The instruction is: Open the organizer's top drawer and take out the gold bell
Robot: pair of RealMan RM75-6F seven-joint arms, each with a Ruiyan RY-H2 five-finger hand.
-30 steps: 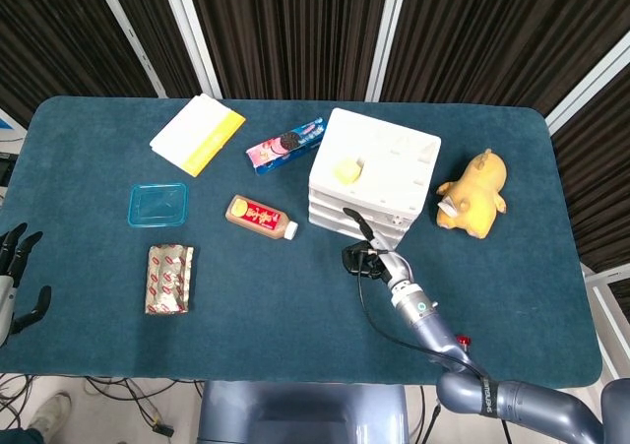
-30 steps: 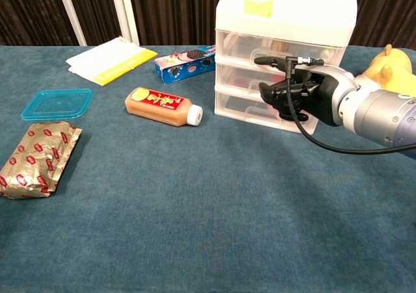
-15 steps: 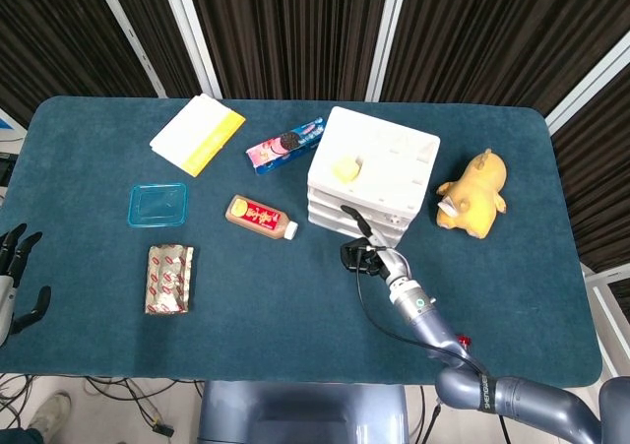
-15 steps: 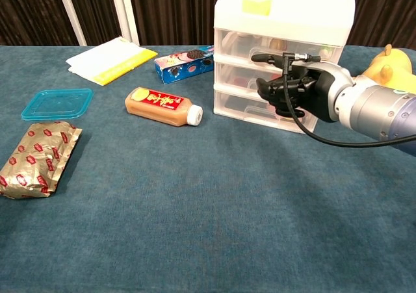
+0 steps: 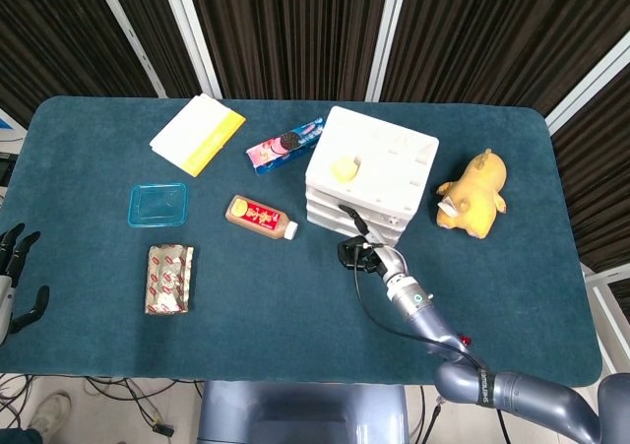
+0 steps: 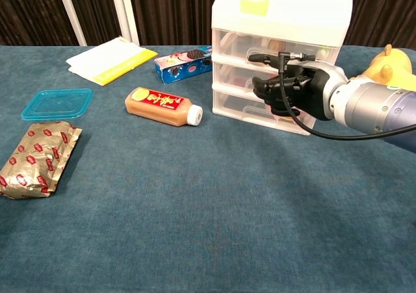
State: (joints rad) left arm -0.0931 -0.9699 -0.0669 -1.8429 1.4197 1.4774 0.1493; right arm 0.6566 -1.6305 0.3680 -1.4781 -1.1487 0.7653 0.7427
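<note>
The white translucent plastic three-drawer organizer (image 6: 284, 43) stands mid-table, drawer fronts facing the robot, all drawers closed. The black right hand (image 6: 292, 91) presses against its front with fingers curled; whether it grips anything is unclear. The gold bell is hidden. The left hand (image 5: 12, 277) hangs with fingers spread, holding nothing, over the table's left end.

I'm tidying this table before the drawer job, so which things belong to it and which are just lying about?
Job: white plastic drawer organizer, right robot hand.

Lying about: yellow plush toy, orange sauce bottle, cookie box, blue lid, foil snack pack, yellow-white packet.
</note>
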